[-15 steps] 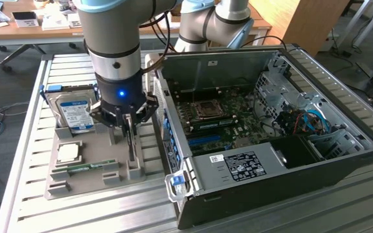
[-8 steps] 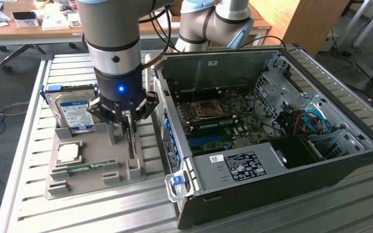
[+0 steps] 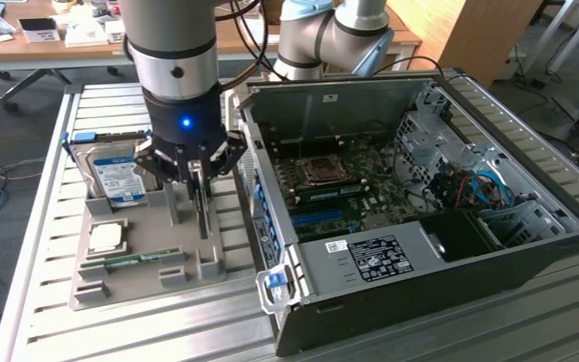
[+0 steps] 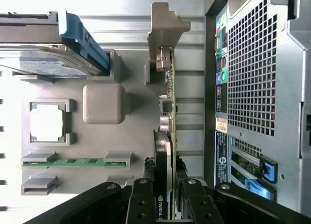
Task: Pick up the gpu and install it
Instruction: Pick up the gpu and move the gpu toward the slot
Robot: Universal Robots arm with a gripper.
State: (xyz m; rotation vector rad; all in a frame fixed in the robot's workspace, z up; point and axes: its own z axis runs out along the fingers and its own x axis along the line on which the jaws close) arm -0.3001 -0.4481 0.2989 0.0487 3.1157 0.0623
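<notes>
Wrist view: claw [image 4: 166,207] is clenched on the gpu [image 4: 164,151], one pad on each face. The card hangs on edge above the grey tray [image 4: 102,151], clear of its holders, so it's already lifted.

In the exterior view the tray sits at 9 o'clock from the open case [image 3: 531,249], just beside its wall.

Risks as I see them:
- The grip is thin-on-thin. I can't tell how centred it is along the card. If it's off-centre, the card could pivot in the pads now that it's clear of the tray.
- The hard drive [image 4: 58,63] stands at 9 o'clock from the claw in the exterior view. The memory stick [image 4: 73,162] lies at 7 o'clock, near. A sideways swing could clip either one.
- The case wall is very near, so a low carry would hit the rim.
- Inside, the cables [image 3: 481,188] at 3 o'clock from the motherboard [image 3: 340,188] crowd the bay. A tilted card would miss the slot, and pushing it down then could flex the board.
</notes>
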